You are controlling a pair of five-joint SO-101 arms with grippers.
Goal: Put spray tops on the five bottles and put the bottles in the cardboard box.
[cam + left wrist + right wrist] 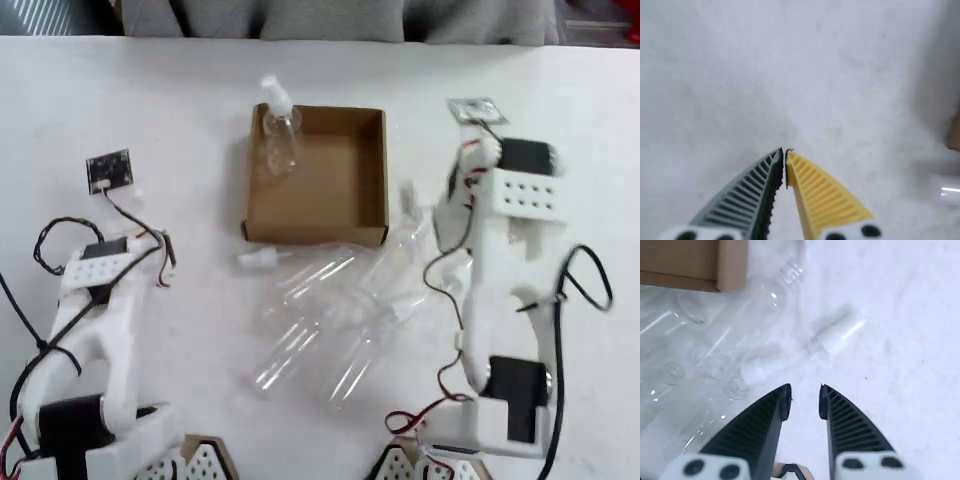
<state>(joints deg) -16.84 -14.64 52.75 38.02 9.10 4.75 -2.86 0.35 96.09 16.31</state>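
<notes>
The cardboard box sits at mid table, and a clear bottle with a white spray top leans in its far left corner. Several clear bottles lie in a heap on the table just in front of the box. Loose white spray tops lie at the box's near left corner and beside its right wall. My left gripper is shut and empty, low over bare table left of the box. My right gripper is slightly open and empty, just short of a spray top and the bottles.
The left arm and right arm flank the bottle heap, with loose cables beside each. The box corner shows past the right gripper. The box edge and a white spray top lie off to one side of the left gripper.
</notes>
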